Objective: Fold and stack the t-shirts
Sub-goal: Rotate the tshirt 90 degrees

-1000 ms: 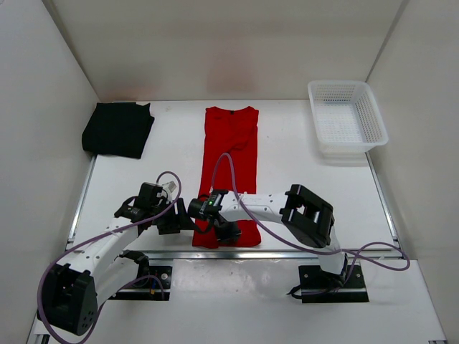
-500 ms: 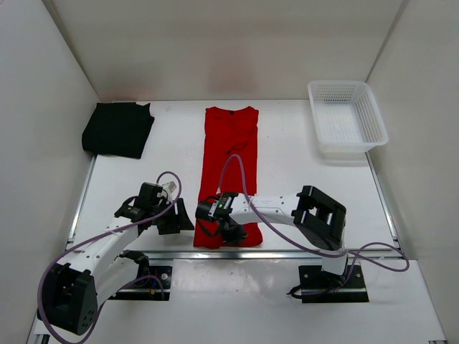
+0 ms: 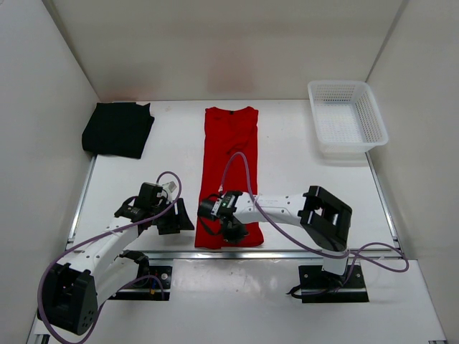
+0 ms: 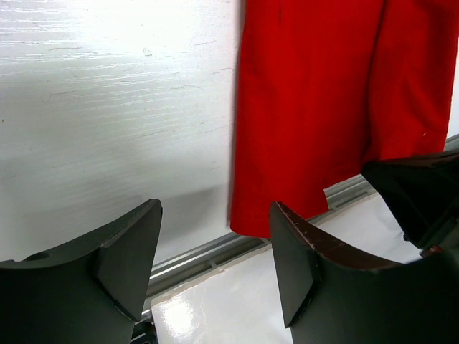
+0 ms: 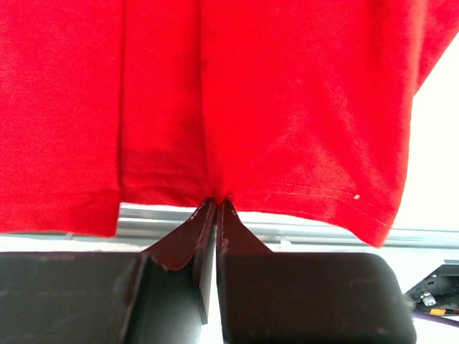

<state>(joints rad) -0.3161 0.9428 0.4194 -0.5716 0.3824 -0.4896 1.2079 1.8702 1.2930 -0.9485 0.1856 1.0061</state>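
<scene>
The red t-shirt [image 3: 229, 165] lies as a long narrow strip down the middle of the table, collar at the far end. My right gripper [image 3: 231, 231] sits at its near hem. In the right wrist view the right gripper [image 5: 216, 203] is shut, pinching the hem of the red t-shirt [image 5: 251, 93] where the cloth puckers. My left gripper [image 3: 179, 221] stands open just left of the shirt's near left corner. In the left wrist view the left gripper [image 4: 215, 215] holds nothing, with the red t-shirt [image 4: 323, 107] ahead to the right. A folded black t-shirt [image 3: 118, 129] rests at the far left. No orange one shows.
A white mesh basket [image 3: 346, 118] stands at the far right. A metal rail [image 3: 301, 252] runs along the table's near edge, right under the shirt's hem. White walls close in on the left, right and back.
The right gripper has closed its jaws onto the red t-shirt's near hem, and the arm has edged slightly right. The left arm has stayed still and open.
</scene>
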